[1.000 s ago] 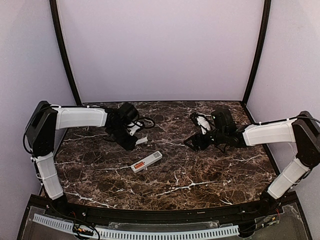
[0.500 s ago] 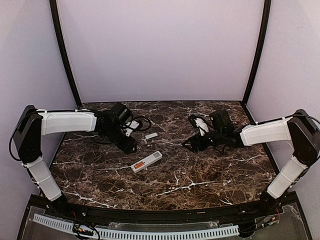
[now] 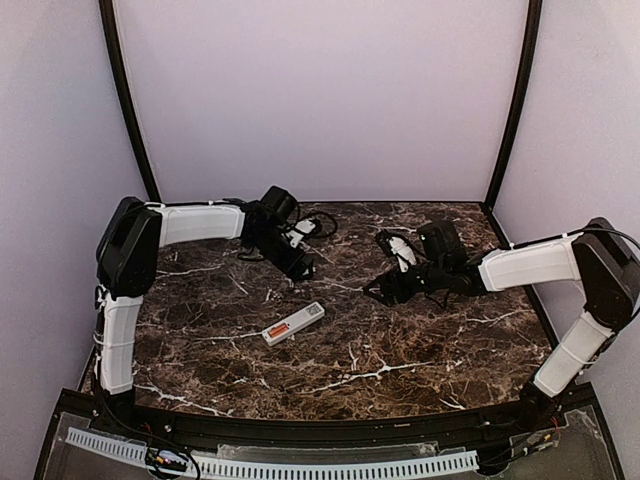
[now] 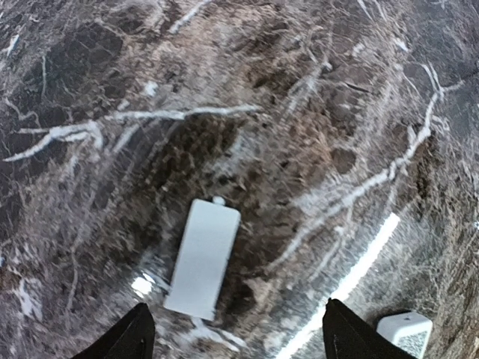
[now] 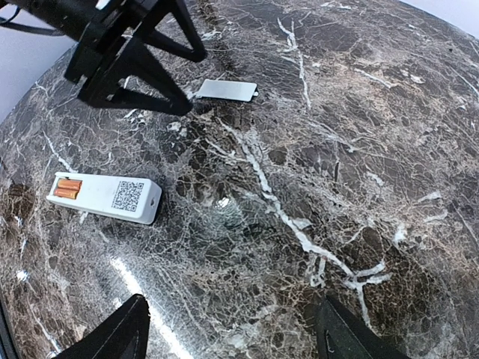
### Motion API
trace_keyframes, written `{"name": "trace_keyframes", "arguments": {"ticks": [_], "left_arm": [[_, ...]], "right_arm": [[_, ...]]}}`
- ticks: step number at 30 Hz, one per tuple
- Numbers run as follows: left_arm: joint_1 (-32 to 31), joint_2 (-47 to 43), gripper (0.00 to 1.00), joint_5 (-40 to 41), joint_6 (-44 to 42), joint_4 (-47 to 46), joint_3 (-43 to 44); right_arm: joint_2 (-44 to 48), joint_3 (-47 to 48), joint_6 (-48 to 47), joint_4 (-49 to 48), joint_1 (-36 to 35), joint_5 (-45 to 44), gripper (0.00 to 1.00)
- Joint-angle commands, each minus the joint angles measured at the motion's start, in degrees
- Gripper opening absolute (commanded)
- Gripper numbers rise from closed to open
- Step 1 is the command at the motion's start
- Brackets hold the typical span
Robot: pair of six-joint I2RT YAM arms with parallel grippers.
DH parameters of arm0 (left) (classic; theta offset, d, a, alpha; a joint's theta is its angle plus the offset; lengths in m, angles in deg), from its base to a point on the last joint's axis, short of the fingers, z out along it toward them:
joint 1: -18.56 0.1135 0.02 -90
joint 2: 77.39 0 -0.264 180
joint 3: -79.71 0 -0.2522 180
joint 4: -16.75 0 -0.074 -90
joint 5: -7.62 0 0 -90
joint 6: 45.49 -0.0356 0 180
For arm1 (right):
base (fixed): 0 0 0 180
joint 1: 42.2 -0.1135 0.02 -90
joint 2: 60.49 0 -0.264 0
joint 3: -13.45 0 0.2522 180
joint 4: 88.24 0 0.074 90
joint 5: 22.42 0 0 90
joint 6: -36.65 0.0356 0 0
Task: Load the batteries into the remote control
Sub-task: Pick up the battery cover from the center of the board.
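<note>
The white remote control (image 3: pixel 296 323) lies flat near the table's middle, its QR label up in the right wrist view (image 5: pixel 105 196). Two orange batteries (image 5: pixel 67 187) sit side by side in its slot at one end (image 3: pixel 274 330). A thin white battery cover (image 4: pixel 203 258) lies loose on the marble, also seen in the right wrist view (image 5: pixel 226 90). My left gripper (image 3: pixel 300 268) hovers open just above the cover, which is free between its fingertips (image 4: pixel 239 338). My right gripper (image 3: pixel 385 290) stands open and empty to the remote's right (image 5: pixel 232 333).
Dark marble table (image 3: pixel 400 350) with lilac walls on three sides. Black cables (image 3: pixel 318 222) loop at the back behind the left wrist. A corner of the remote (image 4: pixel 404 333) shows at the lower right of the left wrist view.
My left gripper opened and let go of the white cover, which now lies on the table. The left arm swung right and toward the back. The right arm hardly moved.
</note>
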Motion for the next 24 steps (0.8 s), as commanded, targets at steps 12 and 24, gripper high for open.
{"name": "trace_keyframes", "arguments": {"ticks": [12,24], "left_arm": [[2.51,11.52,0.75,-0.75,-7.93,10.44,15.75],[1.48,15.35,0.57,2.90,-9.57,14.22,17.50]], "right_arm": [[-0.49,0.61,-0.07,-1.11,0.66,-0.43,0.75],[-0.68,0.48,-0.07,-1.26,0.73,-0.65,0.74]]}}
